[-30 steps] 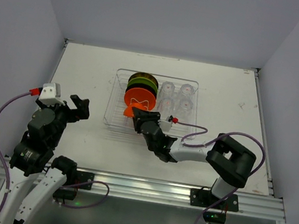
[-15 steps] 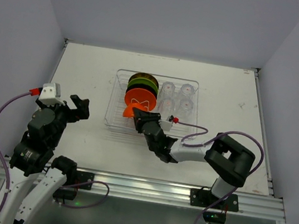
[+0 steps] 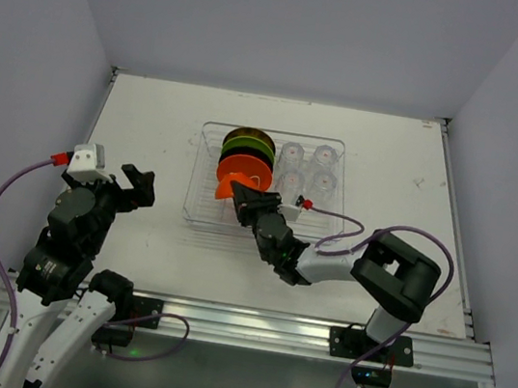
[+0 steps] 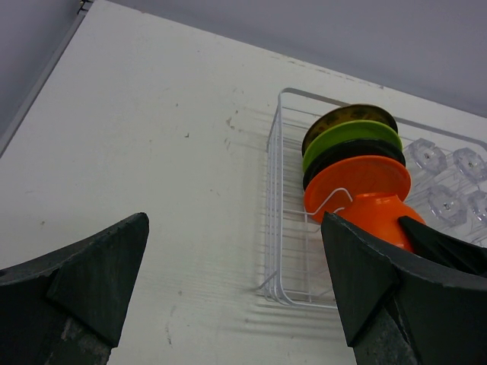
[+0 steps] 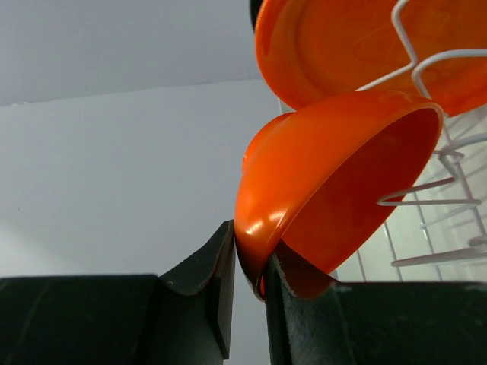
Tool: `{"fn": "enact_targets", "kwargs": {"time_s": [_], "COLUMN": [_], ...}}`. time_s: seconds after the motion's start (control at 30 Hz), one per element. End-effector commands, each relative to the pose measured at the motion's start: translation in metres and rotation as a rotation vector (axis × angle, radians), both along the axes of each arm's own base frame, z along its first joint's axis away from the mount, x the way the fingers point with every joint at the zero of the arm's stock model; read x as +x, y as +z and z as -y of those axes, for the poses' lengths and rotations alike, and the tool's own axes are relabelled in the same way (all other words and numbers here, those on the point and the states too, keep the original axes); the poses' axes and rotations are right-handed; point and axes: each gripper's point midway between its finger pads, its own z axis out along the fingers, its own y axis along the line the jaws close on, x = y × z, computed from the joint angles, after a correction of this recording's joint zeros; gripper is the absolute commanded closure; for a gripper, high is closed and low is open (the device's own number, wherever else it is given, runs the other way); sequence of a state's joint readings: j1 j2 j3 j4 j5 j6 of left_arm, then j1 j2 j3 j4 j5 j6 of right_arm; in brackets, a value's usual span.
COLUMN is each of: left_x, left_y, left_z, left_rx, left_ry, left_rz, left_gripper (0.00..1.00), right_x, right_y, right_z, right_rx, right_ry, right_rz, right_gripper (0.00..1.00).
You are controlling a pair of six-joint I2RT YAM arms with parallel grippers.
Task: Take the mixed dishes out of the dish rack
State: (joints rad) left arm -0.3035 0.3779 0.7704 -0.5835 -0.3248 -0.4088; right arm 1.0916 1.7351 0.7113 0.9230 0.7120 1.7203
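The right gripper [image 5: 247, 268] is clamped on the rim of the small glossy orange bowl [image 5: 327, 182], one finger inside the rim and one outside. The bowl is tipped on its side in the near left part of the large clear rectangular dish rack [image 3: 212, 129], with white wire ribs crossing its open mouth; just behind it stands the round orange plate [image 3: 244, 165], then the black plate [image 3: 246, 153], the lime green plate [image 3: 247, 143] and the yellow-brown plate [image 3: 249, 133], all on edge in a row; four small clear cups [image 3: 306, 167] sit in the rack's right half. The left gripper [image 4: 234, 220] hangs with its fingers spread wide, holding nothing, above the white table [image 3: 153, 120], well apart from the rack.
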Motion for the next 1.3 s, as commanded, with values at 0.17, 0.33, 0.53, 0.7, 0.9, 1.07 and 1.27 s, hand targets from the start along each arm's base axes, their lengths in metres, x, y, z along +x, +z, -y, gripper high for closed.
{"fn": "enact_targets", "kwargs": {"time_s": [0.17,0.33,0.53,0.7,0.9,1.07,1.27], "left_x": [0.001,0.001,-0.002,-0.012,-0.02,0.001,0.015], "left_y": [0.01,0.012,0.023,0.071,0.143,0.14,0.074], "left_z": [-0.001,-0.002,-0.006,-0.007,-0.007,0.049,0.13], "left_rx": [-0.013,-0.014,-0.02,-0.046,-0.03,-0.022,-0.094], "left_ry": [0.008,0.015,0.033,0.023,0.004,-0.266,-0.683], "left_rz": [0.045,0.05,0.061,0.108,0.117,-0.039,-0.299], "left_gripper": [0.0,0.0,0.0,0.0,0.0,0.0,0.0], "right_x": [0.0,-0.004,-0.014,-0.03,-0.067,-0.088,-0.119], "right_y": [0.063,0.108,0.129,0.162,0.154,0.092,0.035], "right_z": [-0.01,-0.02,-0.023,-0.03,-0.045,-0.016,0.012], "right_rx": [0.012,-0.064,-0.199,-0.449,-1.05,-1.746,-2.11], "right_ry": [0.026,0.052,0.084,0.155,0.493,0.719,0.978], "right_rz": [0.277,0.429,0.571,0.786,1.094,1.275,1.526], "right_gripper": [1.0,1.0,1.0,1.0,1.0,1.0,1.0]}}
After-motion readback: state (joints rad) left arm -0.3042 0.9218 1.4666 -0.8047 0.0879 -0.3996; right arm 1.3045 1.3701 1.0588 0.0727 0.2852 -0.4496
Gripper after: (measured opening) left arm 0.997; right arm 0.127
